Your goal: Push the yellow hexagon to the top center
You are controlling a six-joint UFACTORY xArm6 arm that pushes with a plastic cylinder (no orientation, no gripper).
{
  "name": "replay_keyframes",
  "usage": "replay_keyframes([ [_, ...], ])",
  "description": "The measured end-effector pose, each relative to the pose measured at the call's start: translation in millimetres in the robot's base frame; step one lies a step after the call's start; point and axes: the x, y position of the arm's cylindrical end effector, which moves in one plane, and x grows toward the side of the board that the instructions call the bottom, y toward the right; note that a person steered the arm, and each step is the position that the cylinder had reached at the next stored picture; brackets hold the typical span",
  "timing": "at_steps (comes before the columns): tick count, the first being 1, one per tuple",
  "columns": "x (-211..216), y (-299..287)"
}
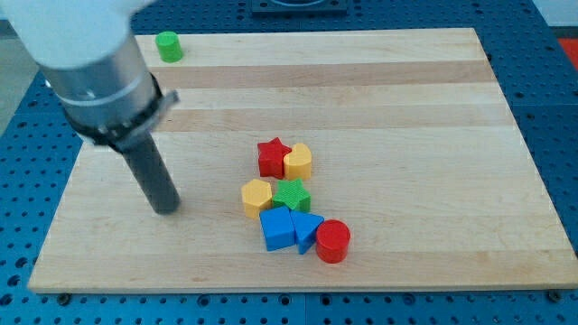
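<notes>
The yellow hexagon (256, 197) lies near the board's middle, touching a green star (292, 195) on its right. My tip (166, 209) rests on the board to the view's left of the hexagon, about a hundred pixels away, touching no block. A red star (271, 157) and a second yellow block (298, 162) sit just above the hexagon. A blue block (276, 227), a blue triangle (307, 231) and a red cylinder (332, 241) lie just below it.
A green cylinder (168, 46) stands at the board's top left corner. The wooden board (406, 108) lies on a blue perforated table. The arm's grey body (90, 63) covers the board's upper left.
</notes>
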Motion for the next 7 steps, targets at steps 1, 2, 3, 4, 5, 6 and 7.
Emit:
replay_keyframes([
  [1,29,41],
  [2,30,66],
  [3,27,87],
  [4,14,100],
  [5,-2,103],
  [6,-14,103],
  [7,-24,101],
])
